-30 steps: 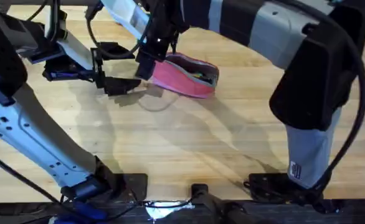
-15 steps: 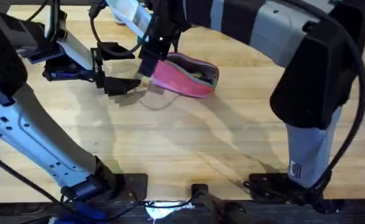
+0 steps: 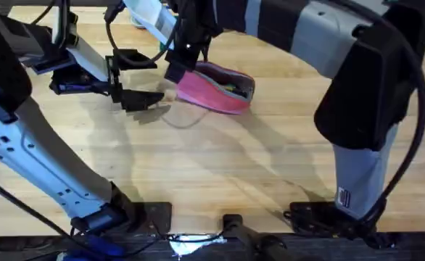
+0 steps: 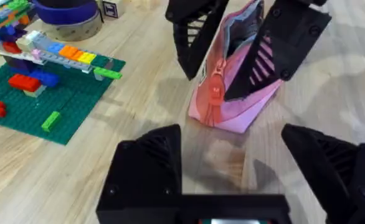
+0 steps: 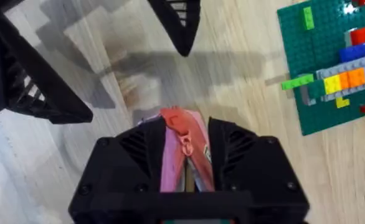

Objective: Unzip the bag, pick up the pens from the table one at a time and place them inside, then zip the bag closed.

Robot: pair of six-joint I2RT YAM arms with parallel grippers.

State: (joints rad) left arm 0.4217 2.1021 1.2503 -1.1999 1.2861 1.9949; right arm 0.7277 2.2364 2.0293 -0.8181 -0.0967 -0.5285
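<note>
Two claws met at the bag (image 3: 216,88), which lay near the table's (image 3: 220,167) far edge. The right gripper (image 5: 185,155) was closing on the bag's end, its fingers on each side of the pink cloth by the zipper. The left gripper (image 4: 235,168) sat spread wide, holding nothing, just beside that end. The bag's long side ran along the far edge, mouth gaping.

- The bag (image 3: 216,88) sits on the desk (image 3: 220,167) toward the far edge, about mid-width.
- The right tool (image 3: 175,72) is right at the bag's left end, one finger on each side of it.
- The left tool (image 3: 149,103) is just left of the bag, on the near side of the right one, not touching it.
- A brick baseplate (image 4: 42,93) lies on the desk off beyond the bag's left end.
</note>
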